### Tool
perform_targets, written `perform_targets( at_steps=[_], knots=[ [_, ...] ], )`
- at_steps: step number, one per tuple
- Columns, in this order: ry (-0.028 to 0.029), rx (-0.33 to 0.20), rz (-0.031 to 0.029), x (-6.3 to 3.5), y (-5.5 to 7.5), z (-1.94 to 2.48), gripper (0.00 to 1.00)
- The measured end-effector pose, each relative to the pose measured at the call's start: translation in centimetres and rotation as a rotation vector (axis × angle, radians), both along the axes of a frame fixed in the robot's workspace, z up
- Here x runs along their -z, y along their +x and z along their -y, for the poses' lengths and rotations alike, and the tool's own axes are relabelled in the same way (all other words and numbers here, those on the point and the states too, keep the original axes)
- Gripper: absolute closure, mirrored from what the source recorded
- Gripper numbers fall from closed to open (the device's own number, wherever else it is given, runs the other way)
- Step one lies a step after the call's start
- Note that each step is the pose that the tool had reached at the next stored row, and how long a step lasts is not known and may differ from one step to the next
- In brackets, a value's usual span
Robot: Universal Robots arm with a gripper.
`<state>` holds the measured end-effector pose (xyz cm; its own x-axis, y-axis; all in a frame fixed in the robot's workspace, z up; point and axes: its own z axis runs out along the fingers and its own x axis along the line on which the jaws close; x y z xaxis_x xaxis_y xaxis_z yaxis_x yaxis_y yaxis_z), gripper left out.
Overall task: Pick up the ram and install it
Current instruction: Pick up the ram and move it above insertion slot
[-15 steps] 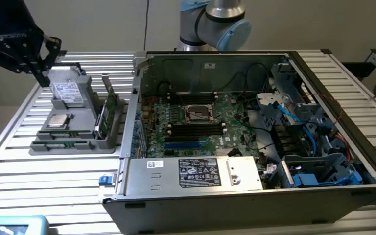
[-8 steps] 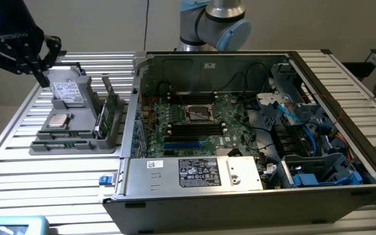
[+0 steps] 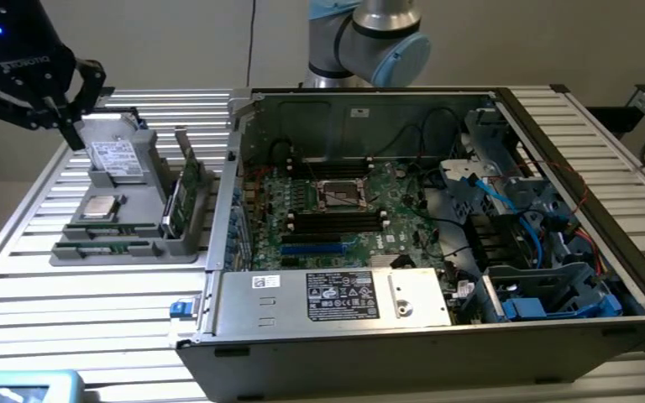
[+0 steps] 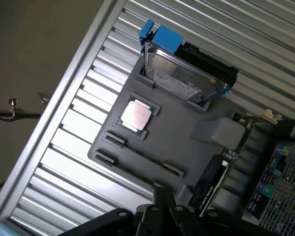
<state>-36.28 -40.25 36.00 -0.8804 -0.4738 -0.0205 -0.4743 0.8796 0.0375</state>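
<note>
Ram (image 3: pixel 172 208): stands on edge in the grey tray (image 3: pixel 132 228), along its front edge, nearest the exterior camera, untouched.
Gripper (image 3: pixel 71 133): fingers closed on nothing, hovering over the tray's front part by the ram.
Approach: should open first, then descend straight over the stick's top edge (a green card (image 3: pixel 191 176) stands just beside).
Grip: probably best at mid-length, to avoid tilting.

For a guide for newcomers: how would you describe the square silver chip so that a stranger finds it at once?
Look at the open computer case; a grey tray lies beside it, on the exterior view's left. On that tray, next to the hard drive, lies the chip: the only flat, square, shiny silver piece.
</note>
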Motion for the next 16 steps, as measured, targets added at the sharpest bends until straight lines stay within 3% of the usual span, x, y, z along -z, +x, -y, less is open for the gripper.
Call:
perform_targets(
  at_steps=[16],
  knots=[
    [0.0,-0.291,0.0,0.12,0.0,0.0,0.89]
  ],
)
